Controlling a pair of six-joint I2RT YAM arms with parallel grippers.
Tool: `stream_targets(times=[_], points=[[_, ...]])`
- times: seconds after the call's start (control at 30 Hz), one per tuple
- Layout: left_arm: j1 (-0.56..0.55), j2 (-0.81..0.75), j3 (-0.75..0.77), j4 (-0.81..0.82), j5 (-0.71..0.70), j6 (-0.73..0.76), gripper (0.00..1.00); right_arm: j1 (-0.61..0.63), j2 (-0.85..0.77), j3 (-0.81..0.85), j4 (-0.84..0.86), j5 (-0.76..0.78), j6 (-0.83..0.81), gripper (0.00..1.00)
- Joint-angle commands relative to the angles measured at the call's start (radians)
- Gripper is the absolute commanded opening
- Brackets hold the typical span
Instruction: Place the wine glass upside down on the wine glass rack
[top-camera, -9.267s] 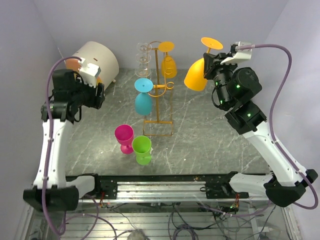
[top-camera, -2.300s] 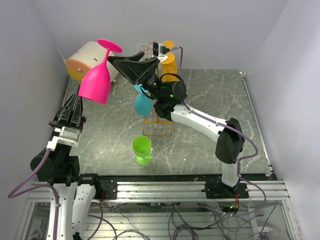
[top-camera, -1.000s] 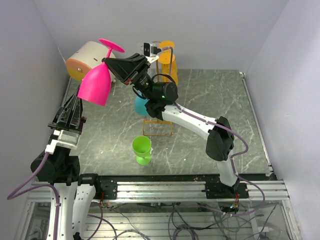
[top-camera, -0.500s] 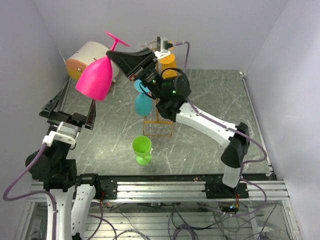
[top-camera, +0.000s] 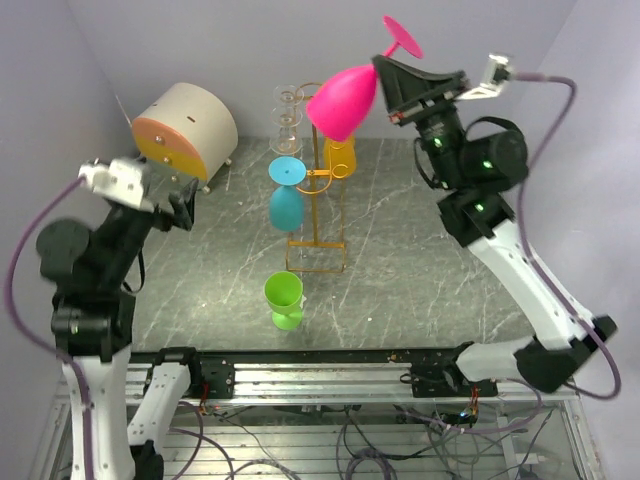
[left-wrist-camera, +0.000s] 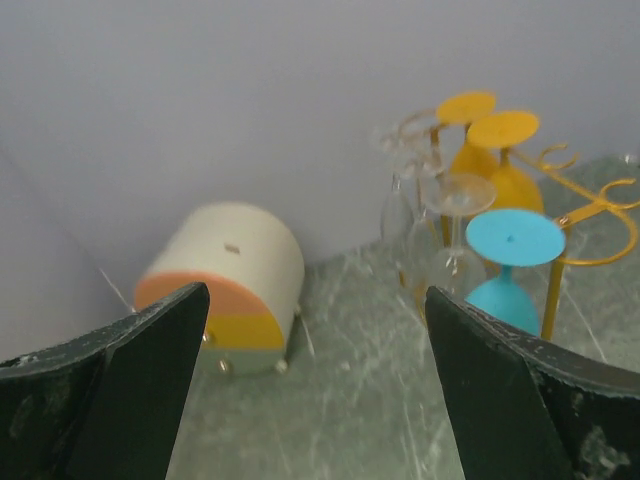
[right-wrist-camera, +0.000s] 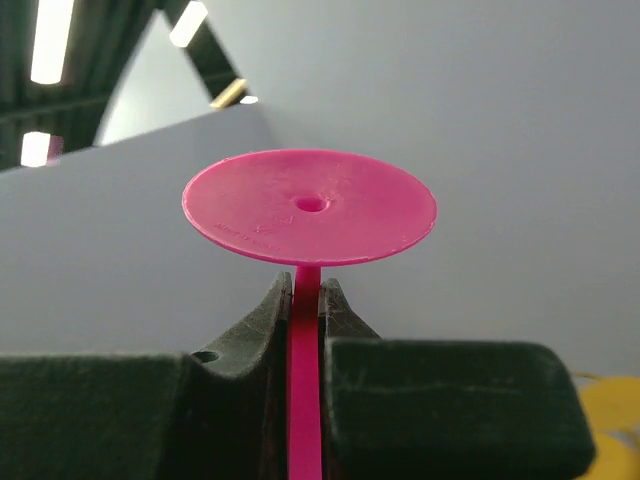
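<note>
Right pincer (right-wrist-camera: 305, 305) clamped on pink wine glass (top-camera: 343, 100) stem — bowl down, near wine glass rack (top-camera: 316, 210) top; left pincer (left-wrist-camera: 310, 310) wide apart — empty.

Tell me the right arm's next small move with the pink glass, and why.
Probably lower it toward the wine glass rack. The right fingers pinch the pink glass by its stem, foot up, raised near the rack's top, and a hook on the rack's right side looks free.
</note>
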Motion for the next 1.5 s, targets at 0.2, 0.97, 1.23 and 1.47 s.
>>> stream_targets(times=[0.2,0.97,1.23,1.47], points=[[0.006,0.420,0.215,-0.729,0.215,0.205,0.99,-0.054,-0.319,-0.277,-0.292,0.274,-0.445,0.00],[-0.379,0.468,-0.023,-0.707,0.155,0.249,1.00,-0.229,-0.099,-0.557,-0.129,-0.262,-0.792,0.00],[-0.417,0.439,-0.121,-0.477,0.023,-0.014,0.99,-0.233,0.003,-0.512,-0.069,-0.357,-0.826,0.00],[-0.434,0.408,-0.143,-0.422,-0.011,-0.068,1.00,-0.241,0.018,-0.513,-0.059,-0.351,-0.824,0.00]])
